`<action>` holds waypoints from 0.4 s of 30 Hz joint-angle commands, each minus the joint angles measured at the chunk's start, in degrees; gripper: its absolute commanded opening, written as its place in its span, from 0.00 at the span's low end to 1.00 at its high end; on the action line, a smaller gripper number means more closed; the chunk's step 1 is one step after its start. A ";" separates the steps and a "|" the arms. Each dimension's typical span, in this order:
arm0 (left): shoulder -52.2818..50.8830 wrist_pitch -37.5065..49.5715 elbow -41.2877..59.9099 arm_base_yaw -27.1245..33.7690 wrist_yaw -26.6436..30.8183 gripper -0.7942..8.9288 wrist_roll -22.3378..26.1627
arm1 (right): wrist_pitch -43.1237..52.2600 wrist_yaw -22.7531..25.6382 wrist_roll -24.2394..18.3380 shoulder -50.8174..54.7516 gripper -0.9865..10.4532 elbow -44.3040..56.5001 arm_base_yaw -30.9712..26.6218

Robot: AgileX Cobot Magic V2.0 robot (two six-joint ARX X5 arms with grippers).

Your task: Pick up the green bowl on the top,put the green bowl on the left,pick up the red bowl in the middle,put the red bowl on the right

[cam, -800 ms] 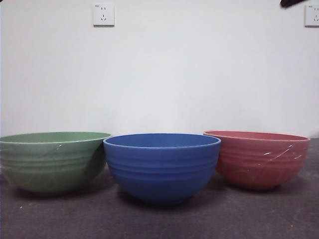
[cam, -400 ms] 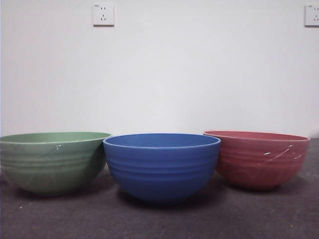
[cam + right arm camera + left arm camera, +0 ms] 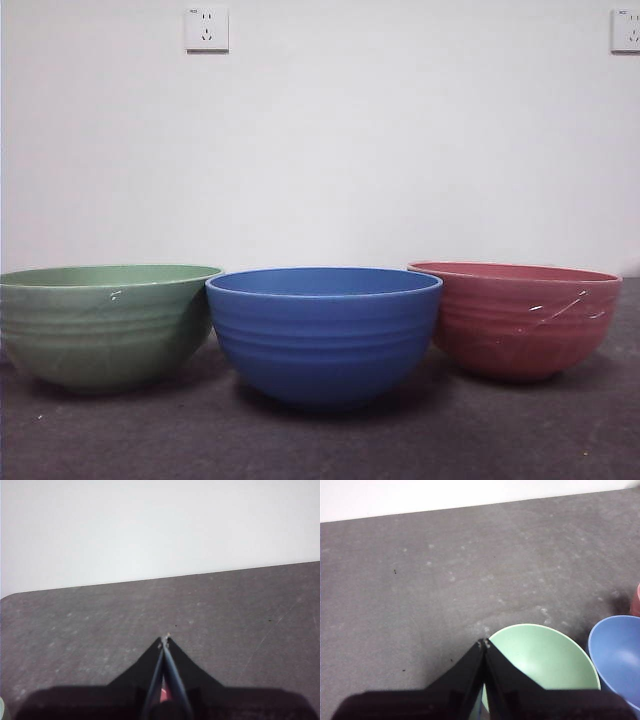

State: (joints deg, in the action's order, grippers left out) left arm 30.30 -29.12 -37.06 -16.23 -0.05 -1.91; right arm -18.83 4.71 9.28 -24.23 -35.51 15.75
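Three bowls stand upright in a row on the grey worktop [image 3: 120,440], all the same size and ribbed with faint horizontal ridges. The green bowl [image 3: 105,322] sits at the left of the front view, the blue bowl [image 3: 324,332] in the middle and a little nearer the camera, and the red bowl [image 3: 515,318] at the right, its side marked with white scratch-like glints. The blue bowl's rim overlaps the edges of both neighbours in this view — whether the rims actually touch cannot be told from here. Behind them rises a plain white wall [image 3: 400,150] with one socket plate [image 3: 207,29] high on the left and another [image 3: 626,30] at the top right corner. No arm shows in the front view. In the left wrist view the left claw [image 3: 484,644] is clenched, its two black jaws pressed tip to tip and grasping nothing; it hangs above the near rim of the green bowl, whose pale inside is empty, with the blue bowl just beside that and a sliver of the red bowl at the picture's edge. In the right wrist view the right claw [image 3: 164,641] is likewise clenched with nothing between its jaws — a small patch of red shows through the slit between them lower down, and beyond lies bare worktop up to the white wall. Nothing stands between either claw and the bowls.
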 commanded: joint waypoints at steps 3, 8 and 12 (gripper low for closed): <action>-1.70 -0.72 0.28 -0.42 0.28 0.08 0.17 | 0.26 0.22 0.72 0.07 0.09 0.31 0.13; -13.86 -5.55 0.61 2.80 2.49 0.08 6.08 | 0.22 0.17 0.72 0.07 0.09 0.31 0.13; -22.91 -3.56 3.65 7.98 1.36 0.08 4.74 | 0.15 0.20 0.72 0.07 0.09 0.31 0.13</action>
State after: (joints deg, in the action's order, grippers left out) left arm 8.14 -32.29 -35.18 -9.10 1.65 2.42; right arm -18.87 4.71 9.48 -24.25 -35.51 15.75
